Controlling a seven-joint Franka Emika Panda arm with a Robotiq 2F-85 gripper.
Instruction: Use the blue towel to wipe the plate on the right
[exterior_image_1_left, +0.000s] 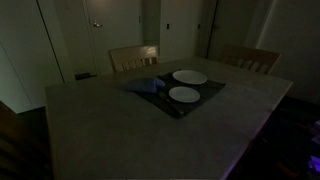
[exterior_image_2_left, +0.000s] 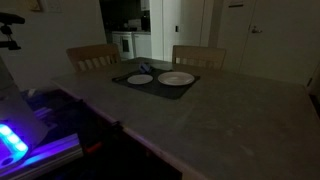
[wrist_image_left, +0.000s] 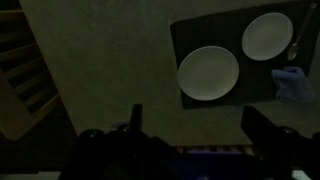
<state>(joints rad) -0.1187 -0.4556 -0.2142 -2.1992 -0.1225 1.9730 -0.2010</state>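
Observation:
Two white plates lie on a dark placemat (exterior_image_1_left: 200, 100) on the table. In the wrist view one plate (wrist_image_left: 208, 73) is near the middle and another (wrist_image_left: 267, 35) is at the upper right. The blue towel (wrist_image_left: 295, 85) lies crumpled at the mat's right edge, beside both plates. It also shows in an exterior view (exterior_image_1_left: 148, 86), left of the plates (exterior_image_1_left: 184, 95) (exterior_image_1_left: 190, 77). Both plates show in an exterior view (exterior_image_2_left: 140, 79) (exterior_image_2_left: 176, 78). My gripper (wrist_image_left: 200, 125) is open and empty, high above bare table, short of the mat. The gripper is out of both exterior views.
The room is dark. A utensil (wrist_image_left: 298, 40) lies on the mat by the far plate. Wooden chairs stand at the table's far side (exterior_image_1_left: 133, 58) (exterior_image_1_left: 255, 60) (exterior_image_2_left: 93, 55) (exterior_image_2_left: 198, 55), and one shows in the wrist view (wrist_image_left: 20, 80). A blue-lit device (exterior_image_2_left: 12, 140) is nearby.

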